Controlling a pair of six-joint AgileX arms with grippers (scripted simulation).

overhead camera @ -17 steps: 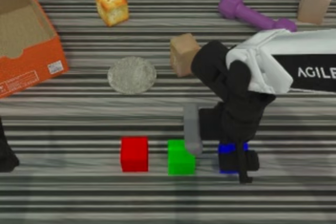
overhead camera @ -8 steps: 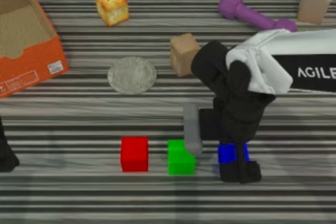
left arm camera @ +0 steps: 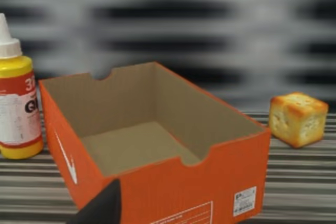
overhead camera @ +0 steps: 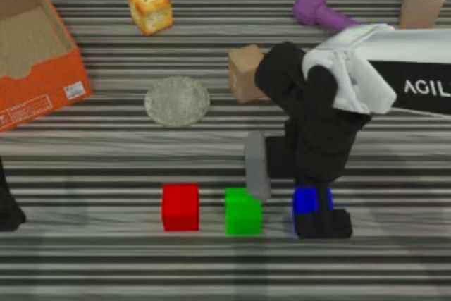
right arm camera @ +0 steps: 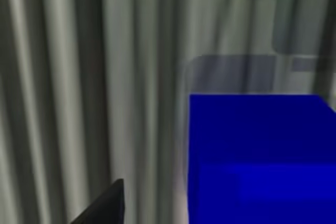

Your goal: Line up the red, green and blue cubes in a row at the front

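The right gripper [overhead camera: 315,215] stood over the blue cube [overhead camera: 307,201], at the right end of the front row on the striped desk [overhead camera: 106,259]; whether it was spread or pinching could not be told. The green cube [overhead camera: 243,211] lay just left of the blue cube, with the red cube [overhead camera: 180,206] beyond it in the same row. The top view hid most of the blue cube under the arm; the right wrist view showed its faces [right arm camera: 262,156] close up, with one dark fingertip [right arm camera: 105,205] apart from it. The arm shell read "AGIL", cut by the frame edge. The left gripper [overhead camera: 8,209] was parked far left of the red cube, its state indeterminable; only the left wrist view showed a yellow bottle [left arm camera: 16,93] beside the orange box [left arm camera: 157,150], while the top view also showed a white label on the box and the toast-patterned cube [left arm camera: 298,118].
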